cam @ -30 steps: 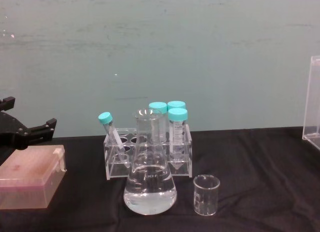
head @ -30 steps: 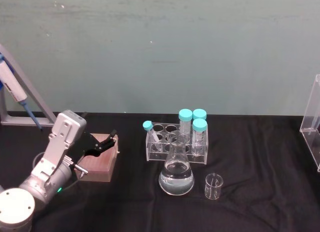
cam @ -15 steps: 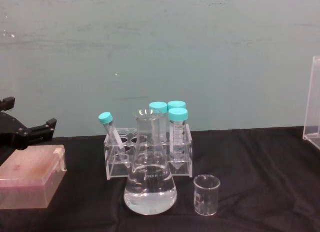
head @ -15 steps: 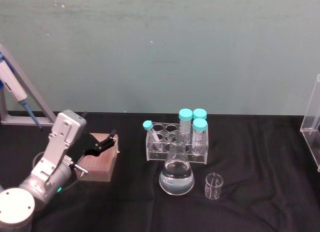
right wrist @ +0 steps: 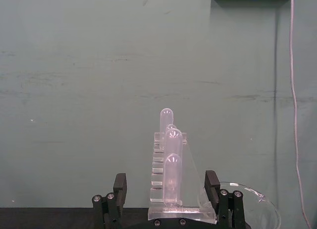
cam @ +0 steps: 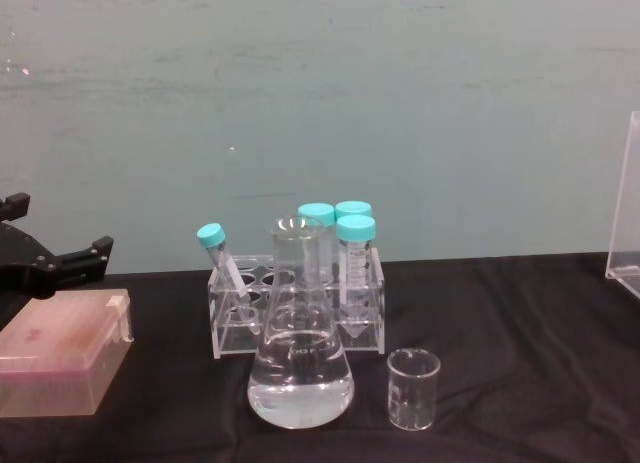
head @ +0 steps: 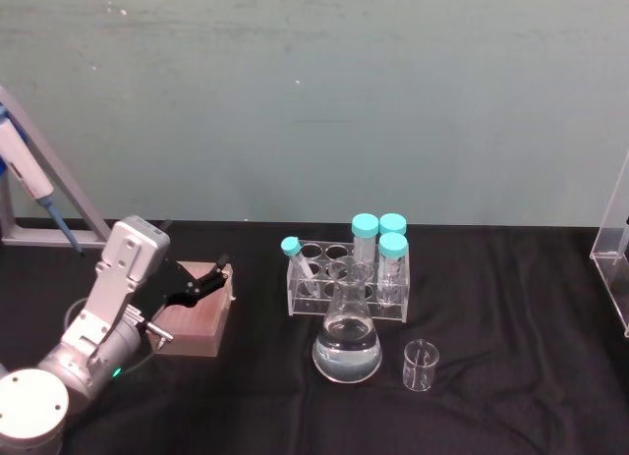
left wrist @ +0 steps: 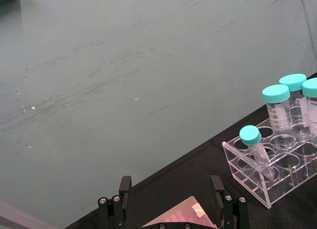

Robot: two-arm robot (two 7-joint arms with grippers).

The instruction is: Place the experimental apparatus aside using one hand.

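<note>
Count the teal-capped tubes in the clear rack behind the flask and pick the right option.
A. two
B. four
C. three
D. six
B. The rack holds four teal-capped tubes: three stand upright at its right end, and a leaning tube sits at its left end.
</note>
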